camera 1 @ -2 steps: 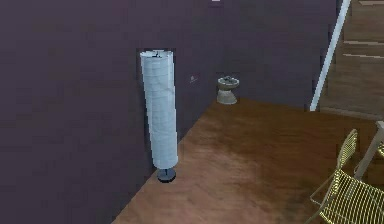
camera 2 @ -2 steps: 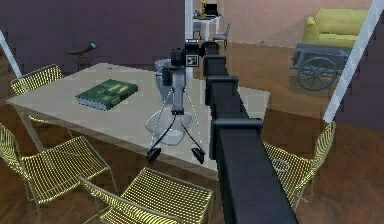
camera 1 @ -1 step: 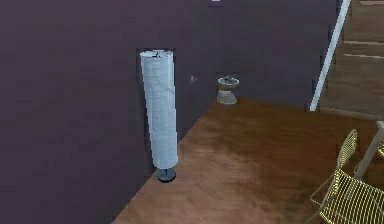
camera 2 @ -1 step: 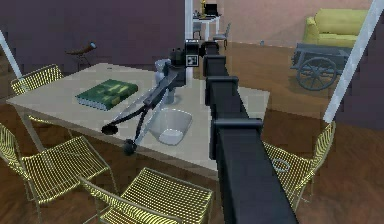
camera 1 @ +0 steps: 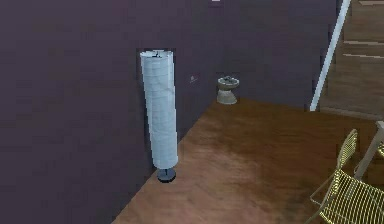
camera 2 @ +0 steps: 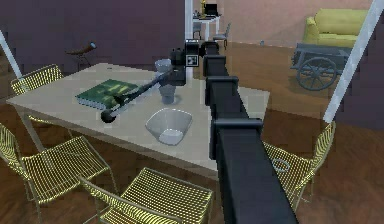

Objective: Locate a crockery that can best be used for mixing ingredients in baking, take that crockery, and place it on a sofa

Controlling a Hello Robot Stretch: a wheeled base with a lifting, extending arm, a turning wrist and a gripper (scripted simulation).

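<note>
While the arm (camera 2: 235, 130) stretches over the table (camera 2: 60, 105), the pick-up looks to be the step in hand. The bowl (camera 2: 170, 127) sits on the tabletop just left of the arm, nearer the robot than the gripper (camera 2: 176, 72). Next, the gripper needs to draw back and lower onto it. The gripper holds nothing.

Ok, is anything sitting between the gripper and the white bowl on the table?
No. A small grey cup stands on the table beyond the white bowl, not between it and the gripper. The dark long thing reaching to the picture's left is the gripper itself.
</note>
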